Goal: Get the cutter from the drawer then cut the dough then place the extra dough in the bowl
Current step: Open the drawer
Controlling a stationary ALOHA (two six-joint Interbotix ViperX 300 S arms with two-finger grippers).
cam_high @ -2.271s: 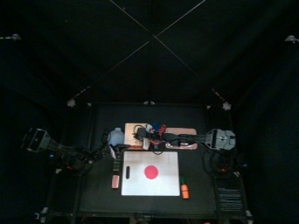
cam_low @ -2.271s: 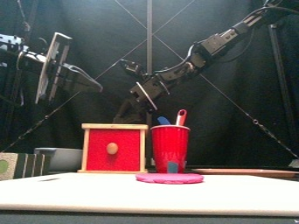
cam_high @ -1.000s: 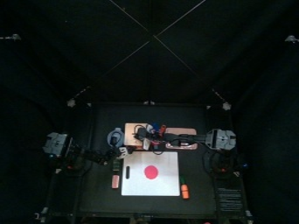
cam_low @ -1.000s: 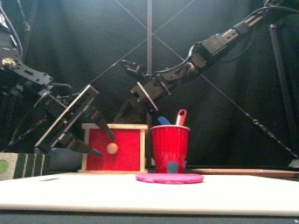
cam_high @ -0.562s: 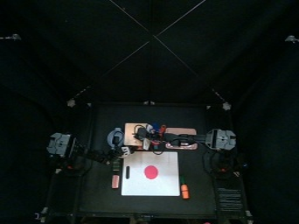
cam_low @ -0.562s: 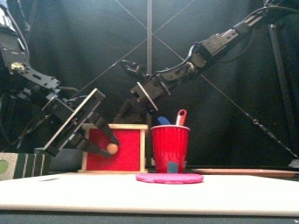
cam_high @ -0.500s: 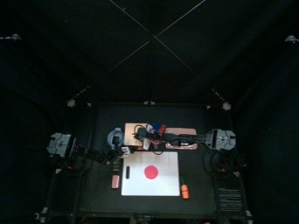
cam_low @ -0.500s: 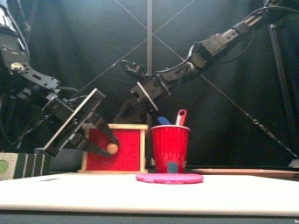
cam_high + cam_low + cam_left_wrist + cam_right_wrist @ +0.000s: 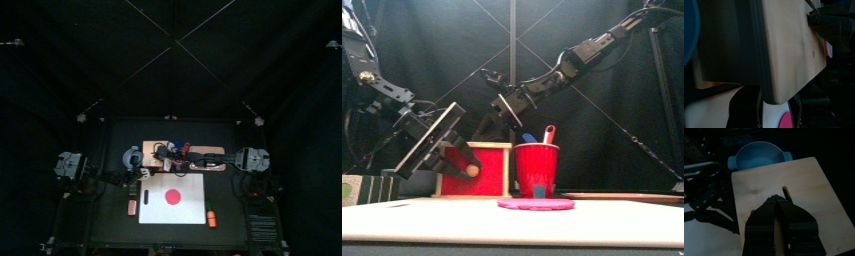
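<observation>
**A:** Where is the left pincer (image 9: 462, 162)?

**B:** Low at the front of the wooden box (image 9: 757, 183), tilted in against the red drawer front (image 9: 492, 178). Its jaws stand apart, released, with the box's front edge between them in the left wrist view. I can't tell whether they touch the front.

**A:** And the right one?

**B:** The right pincer (image 9: 775, 203) reaches past the middle of the table (image 9: 107, 225) and is planted on the box's top, just beside the slot. Its jaws are clenched together to a point and grasp nothing.

**A:** Can you see the cutter?

**B:** Not in any view. The drawer front looks flush with the box (though the left pincer covers part of it).

**A:** The dough?

**B:** The red dough (image 9: 171, 194) is a flat disc lying in the middle of the white cutting board (image 9: 151, 205), in front of the box and well apart from both pincers.

**A:** And the bowl?

**B:** The blue-grey bowl (image 9: 756, 155) sits just beside the box on its left, toward the back. The red cup (image 9: 536, 168) with its two toy knives stands beside the box and behind the board, to the right of the drawer front.
</observation>
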